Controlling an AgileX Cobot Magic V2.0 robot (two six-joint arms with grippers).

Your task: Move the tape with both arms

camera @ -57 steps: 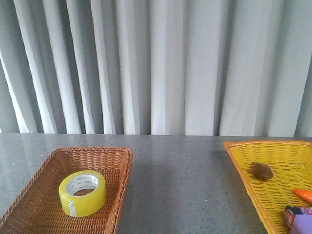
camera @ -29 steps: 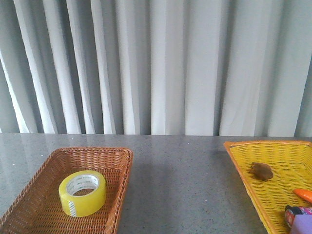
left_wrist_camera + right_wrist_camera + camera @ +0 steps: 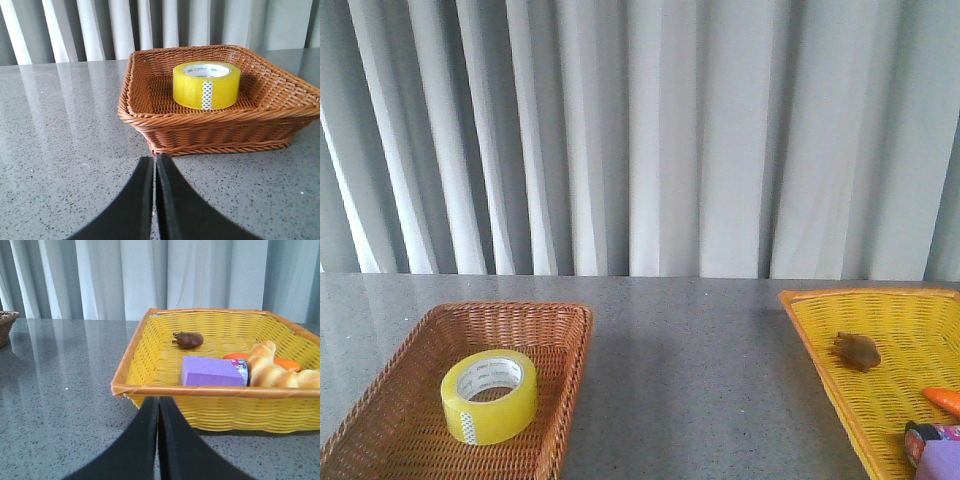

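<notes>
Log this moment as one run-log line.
phase: pre-grasp | tape: flat in brown basket | left gripper: shut, empty | right gripper: shut, empty, facing yellow basket

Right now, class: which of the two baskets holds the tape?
The brown basket on the left holds the tape. The yellow basket on the right holds other small items, no tape.

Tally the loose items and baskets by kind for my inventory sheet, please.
Baskets: 2, the brown wicker basket and the yellow basket
Tape rolls: 1, the tape
Purple boxes: 1
Small brown items: 1
Orange items: 1
Bread-like pieces: 1
Printed items: 1
Total: 8
</notes>
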